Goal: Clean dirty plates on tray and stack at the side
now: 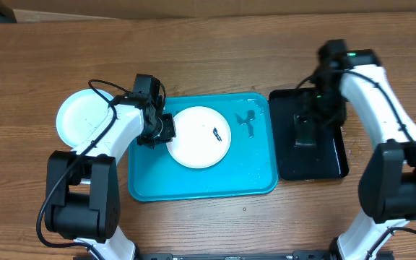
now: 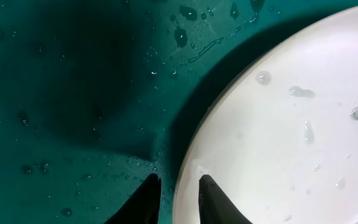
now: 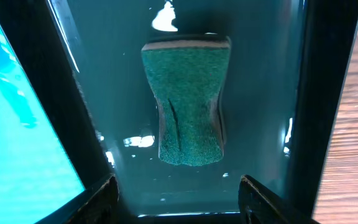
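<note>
A: On the big blue tray (image 1: 150, 184), how is the white plate (image 1: 193, 141) going to handle?

B: I am guessing light, stiff and wet, so it may be slipping. The rim is the best place to hold. The left end effector (image 2: 179, 202) has its fingers parted around that rim.

A: And the right end effector (image 3: 182, 196)?

B: It is hanging open, with the green sponge (image 3: 188, 99) just ahead. A small dark smear (image 1: 217, 132) is showing on the round plate.
</note>
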Available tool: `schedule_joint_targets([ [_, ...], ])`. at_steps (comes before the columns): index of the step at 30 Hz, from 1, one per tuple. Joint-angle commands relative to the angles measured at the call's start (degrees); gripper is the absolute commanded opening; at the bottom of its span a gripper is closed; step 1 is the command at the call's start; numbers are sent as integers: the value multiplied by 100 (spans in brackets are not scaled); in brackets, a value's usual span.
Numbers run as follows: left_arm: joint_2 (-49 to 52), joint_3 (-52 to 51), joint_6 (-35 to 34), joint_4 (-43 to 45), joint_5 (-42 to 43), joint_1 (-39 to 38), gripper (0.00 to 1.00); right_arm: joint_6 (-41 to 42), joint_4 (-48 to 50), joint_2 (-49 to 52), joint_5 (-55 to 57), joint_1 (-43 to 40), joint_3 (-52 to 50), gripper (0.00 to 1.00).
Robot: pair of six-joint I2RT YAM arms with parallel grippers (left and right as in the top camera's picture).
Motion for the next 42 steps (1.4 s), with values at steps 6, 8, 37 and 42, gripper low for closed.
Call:
schedule_joint_targets([
  [6,81,-48,28,4,68,11,25,400,66,-105,1093,472,35,61],
  [8,81,-48,28,2,70,11,25,400,107,-103,1082,472,-42,59],
  [37,81,-48,28,11,68,11,27,396,2308,-83,1038,455,-1882,28],
  [42,81,-48,28,22,68,11,27,396,2175,-114,1036,455,-1641,4],
])
